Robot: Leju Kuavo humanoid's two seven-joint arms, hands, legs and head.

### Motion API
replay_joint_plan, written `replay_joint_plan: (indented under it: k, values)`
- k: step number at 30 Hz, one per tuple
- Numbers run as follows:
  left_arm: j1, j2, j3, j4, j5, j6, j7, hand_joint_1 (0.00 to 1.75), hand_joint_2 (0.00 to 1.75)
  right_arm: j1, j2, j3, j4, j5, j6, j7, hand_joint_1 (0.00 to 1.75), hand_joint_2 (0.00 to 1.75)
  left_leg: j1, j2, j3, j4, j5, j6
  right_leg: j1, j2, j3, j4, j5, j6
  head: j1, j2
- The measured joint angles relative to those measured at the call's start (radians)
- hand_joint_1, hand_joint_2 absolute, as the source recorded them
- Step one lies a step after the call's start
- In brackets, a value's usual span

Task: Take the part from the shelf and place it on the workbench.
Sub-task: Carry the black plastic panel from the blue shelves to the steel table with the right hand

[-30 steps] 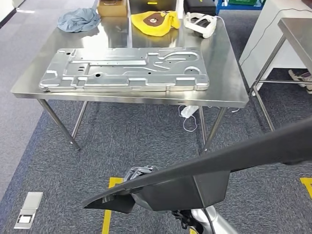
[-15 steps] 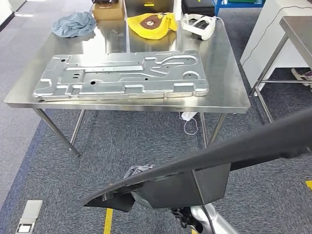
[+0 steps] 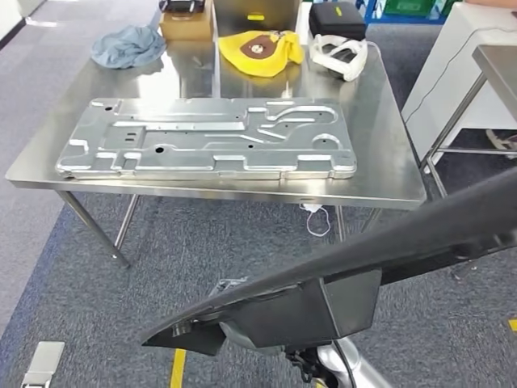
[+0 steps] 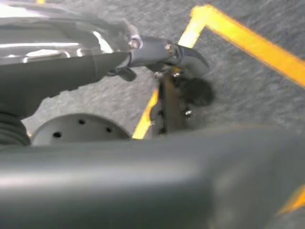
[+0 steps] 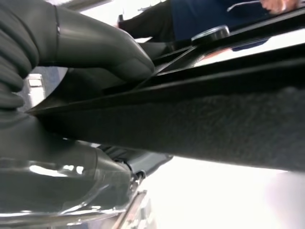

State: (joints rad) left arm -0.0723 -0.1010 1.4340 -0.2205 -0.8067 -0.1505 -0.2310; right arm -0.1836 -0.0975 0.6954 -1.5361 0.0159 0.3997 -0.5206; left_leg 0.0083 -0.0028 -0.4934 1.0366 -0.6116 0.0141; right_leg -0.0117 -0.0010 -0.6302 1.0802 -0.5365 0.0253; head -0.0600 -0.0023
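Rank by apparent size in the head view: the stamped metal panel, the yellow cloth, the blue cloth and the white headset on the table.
1. Stamped metal panel, by far the largest.
2. Yellow cloth.
3. Blue cloth and white headset look about alike, so no order between them.

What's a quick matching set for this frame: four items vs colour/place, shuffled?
Items:
1. black part
2. stamped metal panel
3. cloth
4. plush bag

Descriptions:
A. yellow, far side of the workbench, near the middle
B. blue-grey, far left corner of the workbench
C. long and dark, off the workbench, carried low in front of the robot
D. silver, lying flat along the workbench's near edge

Pairs: 1-C, 2-D, 3-B, 4-A
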Motion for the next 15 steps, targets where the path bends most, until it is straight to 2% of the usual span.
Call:
replay_joint_plan:
  k: [2, 4, 5, 8, 9, 10, 12, 13, 15]
  values:
    - [0.0, -0.001, 0.0, 0.0, 0.0, 0.001, 0.003, 0.0, 1.75, 0.003, 0.0, -0.001, -0.001, 0.0, 0.0, 0.0, 1.75, 1.75, 0.0, 0.001, 0.007, 0.001, -0.004, -0.011, 0.0, 0.001, 0.008, -0.009, 0.0, -0.018, 0.001, 0.0]
    - [-0.002, -0.002, 0.0, 0.0, 0.0, 0.0, 0.004, 0.0, 1.75, 0.002, 0.001, -0.001, -0.003, -0.001, 0.0, 0.0, 1.75, 1.75, 0.001, 0.001, -0.001, 0.035, -0.011, -0.018, -0.005, 0.002, 0.025, -0.016, -0.006, -0.03, 0.0, 0.0]
    - [-0.005, -0.002, -0.001, 0.0, 0.0, -0.001, 0.004, 0.0, 1.75, 0.001, 0.001, -0.001, -0.003, -0.001, 0.001, 0.0, 1.75, 1.75, 0.002, 0.001, -0.023, 0.076, -0.025, -0.023, -0.008, 0.002, 0.033, -0.018, -0.01, -0.034, -0.001, 0.0]
    - [-0.006, -0.003, -0.001, 0.0, -0.001, -0.004, 0.004, 0.0, 1.75, 0.0, 0.001, -0.001, -0.004, -0.001, 0.002, 0.0, 1.75, 1.75, 0.006, 0.001, -0.139, 0.246, -0.087, -0.034, -0.008, 0.003, 0.051, -0.019, -0.028, -0.04, -0.003, 0.0]
    - [-0.005, -0.003, -0.001, 0.0, -0.001, -0.004, 0.004, 0.0, 1.75, 0.001, 0.001, -0.001, -0.004, -0.001, 0.002, 0.0, 1.75, 1.75, 0.006, 0.001, -0.166, 0.269, -0.086, -0.035, -0.007, 0.004, 0.06, -0.019, -0.036, -0.039, -0.002, 0.0]
    - [-0.003, -0.003, -0.002, 0.0, -0.001, -0.004, 0.004, 0.0, 1.75, 0.002, 0.001, -0.001, -0.004, -0.001, 0.002, 0.0, 1.75, 1.75, 0.006, 0.001, -0.177, 0.258, -0.063, -0.034, -0.007, 0.005, 0.071, -0.019, -0.044, -0.039, -0.002, 0.0]
    - [-0.001, -0.003, -0.002, 0.0, -0.001, -0.005, 0.004, 0.0, 1.75, 0.001, 0.002, -0.001, -0.004, -0.001, 0.002, 0.0, 1.75, 1.75, 0.004, 0.001, -0.16, 0.155, 0.029, -0.024, -0.007, 0.006, 0.097, -0.02, -0.062, -0.035, -0.002, 0.0]
    - [-0.001, -0.003, -0.002, 0.0, -0.001, -0.005, 0.004, 0.0, 1.75, 0.001, 0.002, -0.001, -0.003, -0.001, 0.002, 0.0, 1.75, 1.75, 0.0, 0.001, -0.152, 0.11, 0.059, -0.018, -0.008, 0.005, 0.107, -0.021, -0.069, -0.033, -0.002, 0.0]
    - [0.0, -0.003, -0.003, 0.0, -0.001, -0.005, 0.004, 0.0, 1.75, 0.0, 0.002, -0.001, -0.003, -0.001, 0.003, 0.0, 1.75, 1.75, -0.01, 0.0, -0.147, 0.058, 0.08, -0.005, -0.008, 0.006, 0.116, -0.023, -0.079, -0.021, -0.003, 0.0]
